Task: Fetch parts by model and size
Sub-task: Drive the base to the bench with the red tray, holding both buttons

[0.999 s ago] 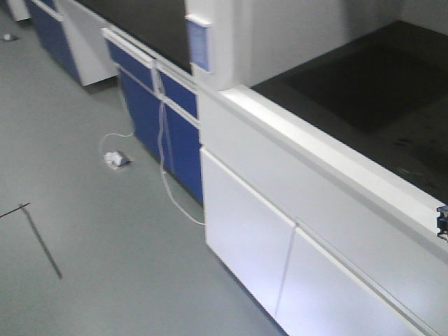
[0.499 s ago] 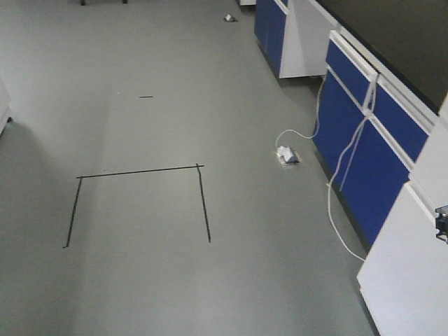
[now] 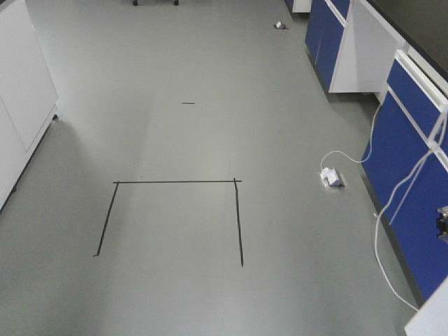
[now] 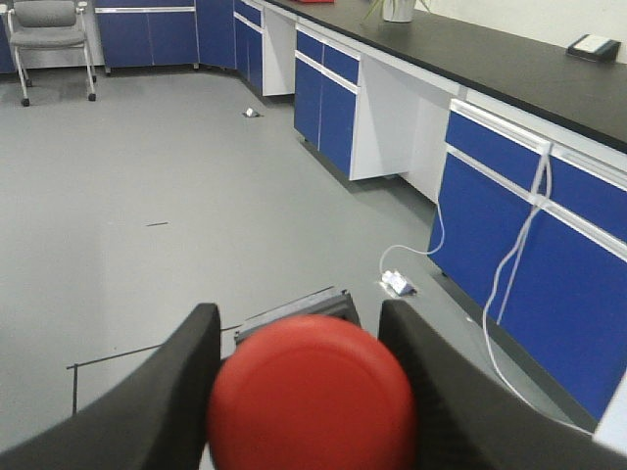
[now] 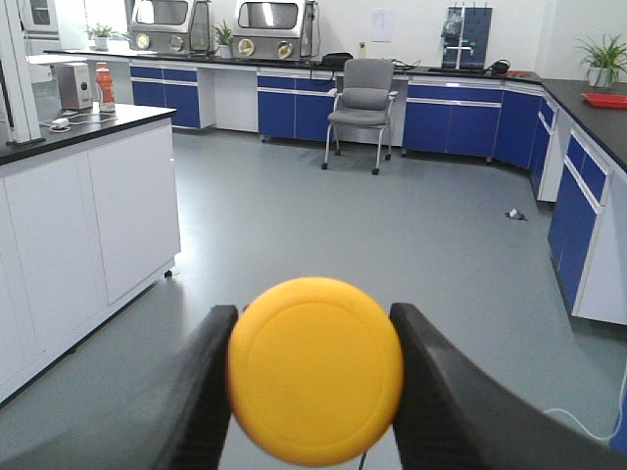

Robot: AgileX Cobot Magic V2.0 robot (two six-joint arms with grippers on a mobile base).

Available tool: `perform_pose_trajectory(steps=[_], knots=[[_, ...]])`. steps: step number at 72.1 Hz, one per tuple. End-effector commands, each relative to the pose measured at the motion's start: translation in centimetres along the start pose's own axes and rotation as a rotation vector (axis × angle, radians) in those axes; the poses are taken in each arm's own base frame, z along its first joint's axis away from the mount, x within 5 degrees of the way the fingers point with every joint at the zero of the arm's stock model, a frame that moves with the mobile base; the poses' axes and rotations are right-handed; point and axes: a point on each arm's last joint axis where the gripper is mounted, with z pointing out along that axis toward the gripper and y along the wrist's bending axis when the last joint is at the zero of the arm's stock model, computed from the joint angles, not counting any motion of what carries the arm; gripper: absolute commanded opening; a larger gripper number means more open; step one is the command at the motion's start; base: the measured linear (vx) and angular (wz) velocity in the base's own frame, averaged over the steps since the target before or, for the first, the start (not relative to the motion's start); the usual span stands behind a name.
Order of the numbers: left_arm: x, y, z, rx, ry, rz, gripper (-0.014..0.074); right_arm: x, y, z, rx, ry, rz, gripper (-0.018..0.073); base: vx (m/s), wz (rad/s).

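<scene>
Red-capped switch [image 4: 312, 397] sits clamped in our left gripper [image 4: 299, 338], yellow-capped switch [image 5: 315, 369] in our right gripper [image 5: 313, 325], both above grey floor [image 3: 210, 133]. We see a taped outline [image 3: 175, 182] there and a power strip [image 3: 332, 177] below the front edge of the blue bench [image 3: 423, 224].

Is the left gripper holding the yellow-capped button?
No, the left wrist view shows the red-capped button between the fingers of the left gripper.
</scene>
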Motion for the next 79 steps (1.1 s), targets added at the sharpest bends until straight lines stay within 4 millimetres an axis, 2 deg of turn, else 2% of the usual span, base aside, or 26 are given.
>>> perform_pose_trajectory(steps=[1,79], knots=[[-1.39,-0.21,-0.14,0.020,-0.088,-0.003,-0.0008,-1.49,-0.11,-0.16,0.012,-0.096,-0.008,-0.0010,0.33,0.08],[-1.39,-0.21,-0.14,0.020,-0.088,-0.003,-0.0008,-1.49,-0.11,-0.16,0.012,-0.096,-0.008,-0.0010,0.52,0.00]])
